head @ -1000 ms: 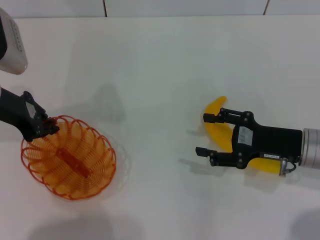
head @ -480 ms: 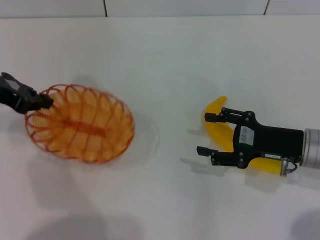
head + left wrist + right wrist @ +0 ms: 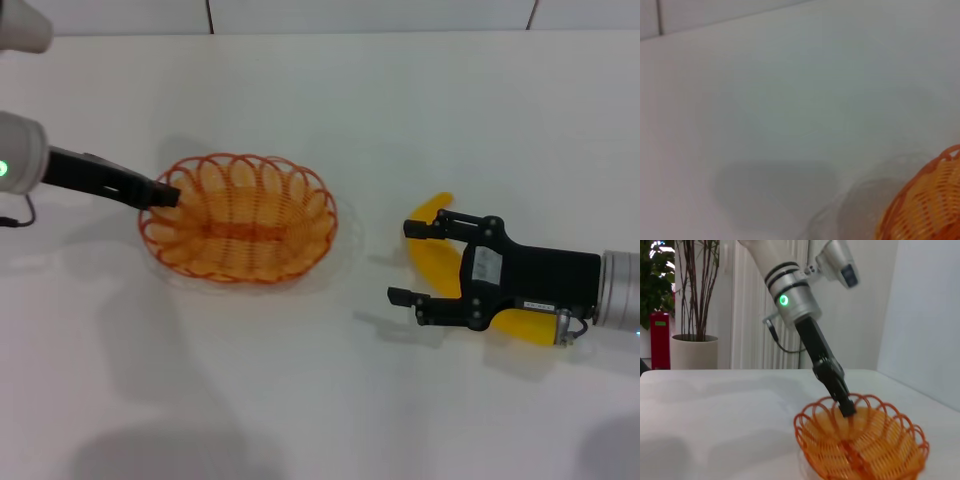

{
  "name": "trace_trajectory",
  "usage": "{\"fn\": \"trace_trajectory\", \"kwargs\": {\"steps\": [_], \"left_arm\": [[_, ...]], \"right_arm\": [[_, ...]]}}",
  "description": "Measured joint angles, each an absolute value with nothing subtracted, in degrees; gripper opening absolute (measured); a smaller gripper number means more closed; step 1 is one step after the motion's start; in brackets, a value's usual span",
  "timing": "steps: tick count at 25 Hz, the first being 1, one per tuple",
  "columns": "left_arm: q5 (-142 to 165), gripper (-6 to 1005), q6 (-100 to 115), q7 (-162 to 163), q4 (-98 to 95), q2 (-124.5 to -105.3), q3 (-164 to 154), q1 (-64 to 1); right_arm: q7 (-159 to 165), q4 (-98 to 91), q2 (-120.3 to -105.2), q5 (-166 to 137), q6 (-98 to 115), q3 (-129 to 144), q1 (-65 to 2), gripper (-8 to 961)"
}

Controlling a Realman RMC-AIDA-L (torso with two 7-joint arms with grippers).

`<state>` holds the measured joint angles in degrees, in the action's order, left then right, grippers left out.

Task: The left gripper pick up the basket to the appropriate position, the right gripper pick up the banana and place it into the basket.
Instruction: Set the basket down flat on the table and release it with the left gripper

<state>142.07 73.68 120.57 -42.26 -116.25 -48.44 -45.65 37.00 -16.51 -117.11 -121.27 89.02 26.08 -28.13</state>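
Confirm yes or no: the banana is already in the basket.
No. In the head view the banana lies on the table under the open right gripper, well apart from the basket.

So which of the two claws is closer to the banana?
The right gripper: its open fingers sit right over the banana. The left gripper is far off, shut on the rim of the basket.

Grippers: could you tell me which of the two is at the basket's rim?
The left gripper, on the silver-white arm, at the basket; the right gripper is open over the banana.
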Motion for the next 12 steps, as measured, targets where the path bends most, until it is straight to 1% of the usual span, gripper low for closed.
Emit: {"fn": "trace_trajectory", "kwargs": {"steps": [12], "left_arm": [[143.4,72,73.3,122.2,-39.0,-116.07,-48.6,-47.2]], "right_arm": [[37.0,-15.2,-117.07,-121.3,89.1,26.1,-29.5,793]]}}
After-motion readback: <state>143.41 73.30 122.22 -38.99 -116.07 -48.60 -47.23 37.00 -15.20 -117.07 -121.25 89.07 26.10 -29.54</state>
